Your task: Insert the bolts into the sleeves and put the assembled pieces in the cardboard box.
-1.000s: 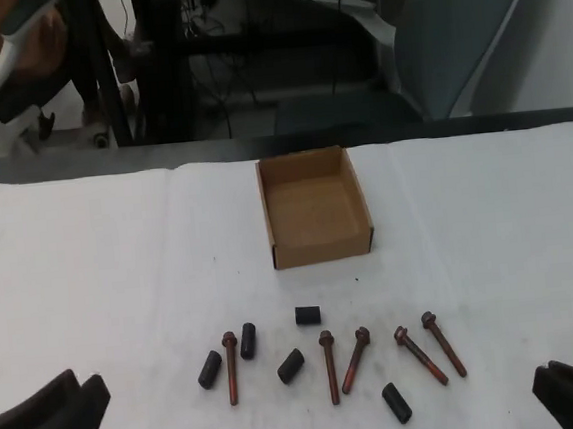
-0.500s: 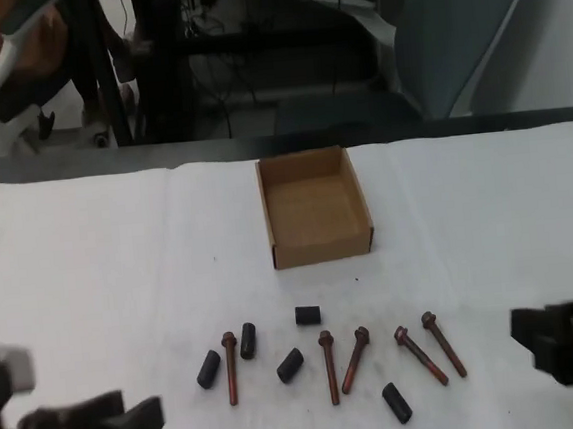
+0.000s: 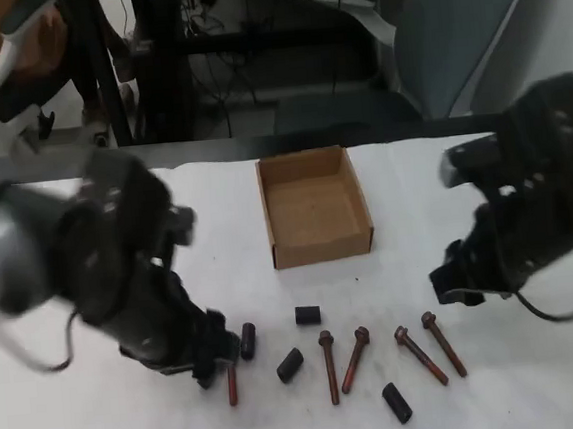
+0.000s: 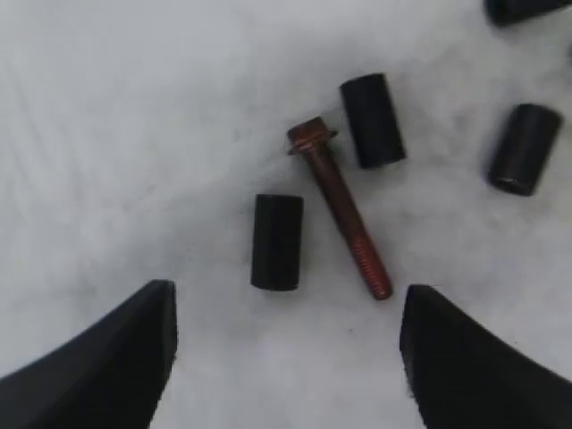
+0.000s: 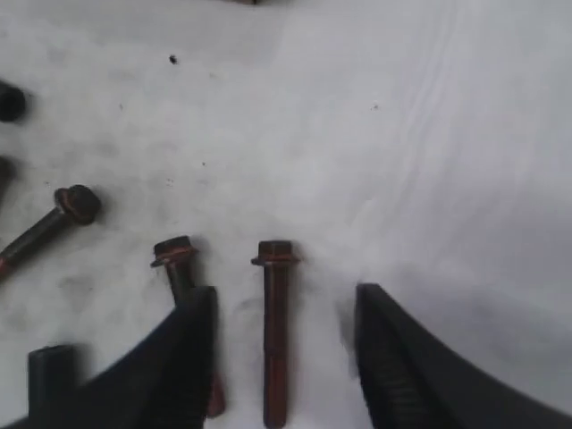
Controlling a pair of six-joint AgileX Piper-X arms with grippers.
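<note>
**Surface** (image 3: pixel 58 244): covered in white cloth.

**Cardboard box** (image 3: pixel 324 246): open at the top. It is set toward the far edge of the surface, about midway between the side edges.

**Bolts** (image 3: pixel 329 366): five, rust-coloured, laid loose in a rough row toward the near edge, in front of the cardboard box.

**Sleeves** (image 3: pixel 291 365): short and black, scattered among the bolts. One (image 3: pixel 396 403) is placed nearest the near edge.

**Left arm** (image 3: pixel 100 261): positioned over the left end of the row.

**Left claw** (image 4: pixel 286 357): held spread and gripping nothing. The end bolt (image 4: pixel 340 210) is seen beyond it, with one sleeve (image 4: pixel 276 241) just beside the shank. A second sleeve (image 4: pixel 373 121) is just beside the head, and a third (image 4: pixel 524 148) is farther off.

**Right arm** (image 3: pixel 526 203): positioned over the right part of the surface.

**Right claw** (image 5: pixel 286 357): held spread and gripping nothing. The outermost bolt (image 5: pixel 275 331) is seen lying between its fingers. The neighbouring bolt (image 5: pixel 183 264) is partly hidden behind one finger (image 5: pixel 161 375).
</note>
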